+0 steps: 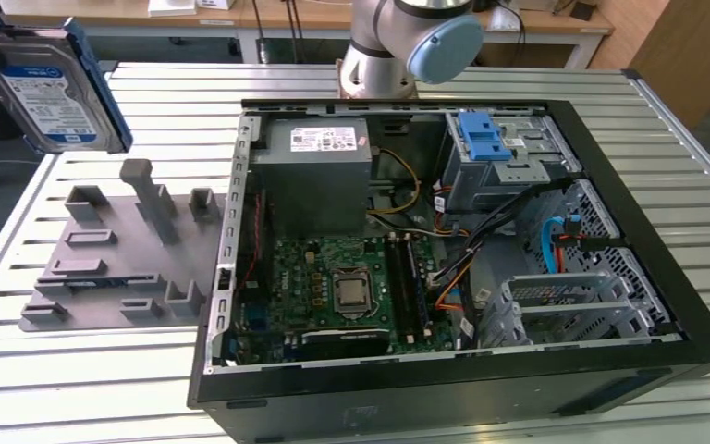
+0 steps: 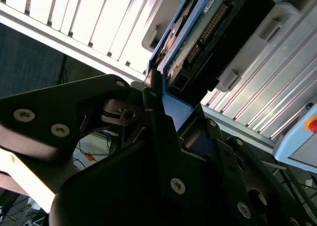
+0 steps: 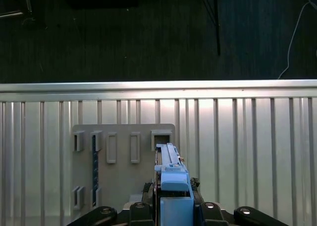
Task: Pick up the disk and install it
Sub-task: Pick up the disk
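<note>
The disk [image 1: 53,92], a silver hard drive with a blue-and-white label and a blue frame, hangs high above the table's far corner at the exterior view's left, standing on edge. In the second wrist view my gripper [image 2: 166,99] is shut on the disk [image 2: 208,32], its dark fingers [image 2: 157,112] clamping the blue frame. The first wrist view looks along the disk's [image 3: 170,169] thin blue edge, with the gripper [image 3: 173,208] closed round it, above the grey fixture plate [image 3: 124,159]. The open computer case [image 1: 627,305] lies to the exterior view's right, its drive cage [image 1: 503,166] carrying a blue latch [image 1: 483,143].
A grey fixture plate [image 1: 103,264] with upright holders lies on the slatted metal table [image 1: 84,370] beside the case. Inside the case are a grey power supply [image 1: 318,176], the motherboard [image 1: 343,287] and loose cables [image 1: 454,268]. The arm's base [image 1: 392,46] stands behind the case.
</note>
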`<state>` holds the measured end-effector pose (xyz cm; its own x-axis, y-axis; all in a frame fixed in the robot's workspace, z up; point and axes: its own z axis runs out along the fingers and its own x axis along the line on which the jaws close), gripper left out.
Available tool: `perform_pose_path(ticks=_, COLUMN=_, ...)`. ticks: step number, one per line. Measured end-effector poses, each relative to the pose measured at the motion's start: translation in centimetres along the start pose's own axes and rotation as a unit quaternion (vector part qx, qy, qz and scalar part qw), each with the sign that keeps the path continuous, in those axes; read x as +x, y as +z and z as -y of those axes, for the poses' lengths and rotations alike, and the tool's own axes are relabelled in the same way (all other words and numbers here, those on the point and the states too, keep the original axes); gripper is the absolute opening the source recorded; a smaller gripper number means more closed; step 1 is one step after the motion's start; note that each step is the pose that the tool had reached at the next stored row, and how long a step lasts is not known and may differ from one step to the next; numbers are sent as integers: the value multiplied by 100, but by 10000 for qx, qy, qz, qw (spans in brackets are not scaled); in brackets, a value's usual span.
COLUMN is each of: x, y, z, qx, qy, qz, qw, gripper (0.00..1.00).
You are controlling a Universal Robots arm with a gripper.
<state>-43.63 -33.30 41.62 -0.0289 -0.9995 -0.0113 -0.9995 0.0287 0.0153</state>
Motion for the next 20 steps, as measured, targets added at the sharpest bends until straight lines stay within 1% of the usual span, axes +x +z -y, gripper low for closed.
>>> perform_pose_path(ticks=11, x=-2, y=-130, z=-2, qx=0, qy=0, qz=0, qw=10000, gripper=36)
perform_pose_path(ticks=20, x=-3, y=-254, z=-4, qx=-1, qy=0, qz=0, qw=10000, gripper=36)
